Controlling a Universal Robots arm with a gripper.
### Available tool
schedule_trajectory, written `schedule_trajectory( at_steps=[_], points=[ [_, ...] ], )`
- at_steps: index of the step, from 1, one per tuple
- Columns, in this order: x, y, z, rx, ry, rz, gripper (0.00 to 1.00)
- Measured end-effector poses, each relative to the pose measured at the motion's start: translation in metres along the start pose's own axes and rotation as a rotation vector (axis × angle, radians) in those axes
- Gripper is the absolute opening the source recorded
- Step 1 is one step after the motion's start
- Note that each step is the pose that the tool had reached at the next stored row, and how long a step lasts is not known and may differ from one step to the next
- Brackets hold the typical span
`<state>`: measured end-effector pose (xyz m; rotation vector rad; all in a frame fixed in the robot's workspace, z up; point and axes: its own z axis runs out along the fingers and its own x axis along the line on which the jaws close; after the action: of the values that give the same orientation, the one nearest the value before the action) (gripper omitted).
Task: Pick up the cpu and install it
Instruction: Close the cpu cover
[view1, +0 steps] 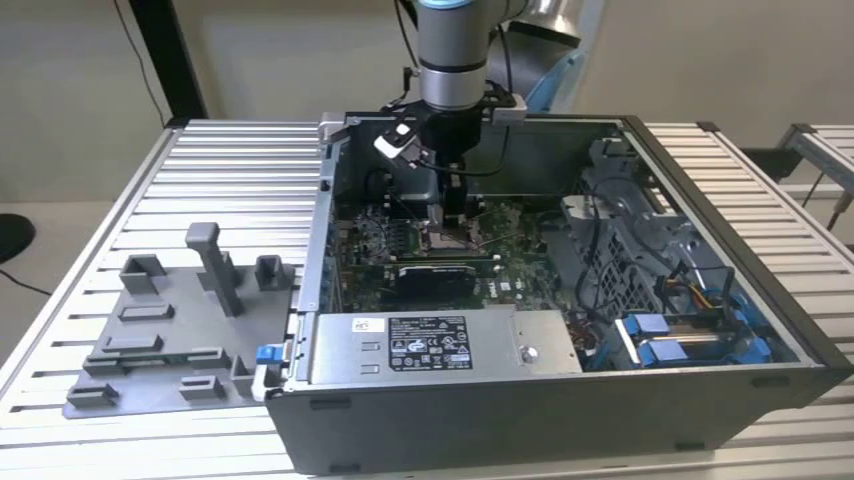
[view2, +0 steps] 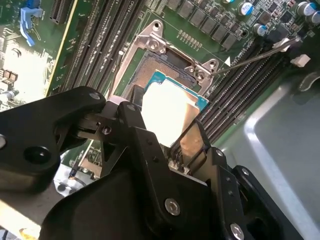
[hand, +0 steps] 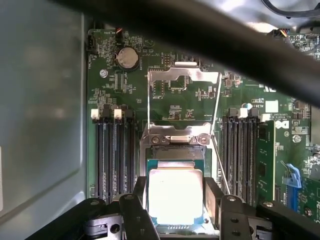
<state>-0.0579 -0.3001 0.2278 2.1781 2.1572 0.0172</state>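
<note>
The cpu (view2: 170, 112) (hand: 175, 195) is a flat square chip with a bright silver top and a blue-green rim. My gripper (view2: 165, 120) (hand: 175, 197) is shut on it, one black finger (hand: 139, 192) on each of two opposite edges. The chip lies level over the open motherboard socket (hand: 172, 152), whose metal load plate (hand: 182, 75) is swung up and back. Whether the chip rests in the socket or hovers just above it, I cannot tell. In the exterior view the gripper (view1: 447, 215) reaches down into the open computer case (view1: 747, 380) over the socket (view1: 447, 238).
Memory slots (hand: 112, 155) (hand: 242, 150) flank the socket, and its thin lever (view2: 260, 55) stands off to one side. The white-labelled power supply box (view1: 427, 342) sits at the case front, with blue drive bays (view1: 681, 335) on the exterior view's right. A grey parts fixture (view1: 174, 330) lies on the table (view1: 80, 250).
</note>
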Motion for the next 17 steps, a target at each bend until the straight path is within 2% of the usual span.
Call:
schedule_trajectory(
  at_steps=[4, 11, 17],
  points=[
    [0.0002, -0.0001, 0.0045, 0.0000, 0.0008, 0.000, 0.00],
    [0.0003, -0.0001, 0.0059, -0.0002, 0.0012, 0.000, 0.00],
    [0.0005, -0.0005, 0.0122, 0.0000, 0.0008, 0.000, 0.00]
  ],
)
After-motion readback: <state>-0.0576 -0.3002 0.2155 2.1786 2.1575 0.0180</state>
